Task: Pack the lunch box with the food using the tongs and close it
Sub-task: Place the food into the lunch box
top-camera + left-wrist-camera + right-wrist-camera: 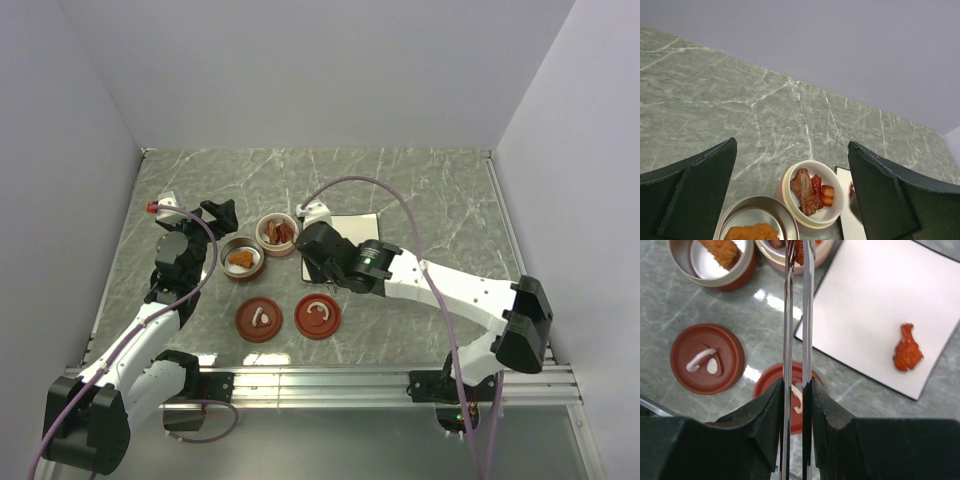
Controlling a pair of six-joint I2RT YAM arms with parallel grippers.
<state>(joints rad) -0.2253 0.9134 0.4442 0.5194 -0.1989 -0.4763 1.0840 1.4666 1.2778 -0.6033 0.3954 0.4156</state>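
Observation:
My right gripper (797,385) is shut on the thin metal tongs (788,320), which run straight up the right wrist view. Their tips pinch a red piece of food (799,251) over the white lunch box bowl (277,233). That bowl (836,200) holds brown and red pieces (810,192). Beside it, the metal lunch box bowl (785,220) holds an orange piece (751,232). One red-orange piece (906,347) lies on the white plate (865,305). My left gripper (792,145) hangs open above and behind the bowls, holding nothing.
Two red-brown lids with white handles (259,320) (318,316) lie on the marble table (430,200) in front of the bowls. The right arm (440,285) reaches in from the right. Walls enclose the table on three sides.

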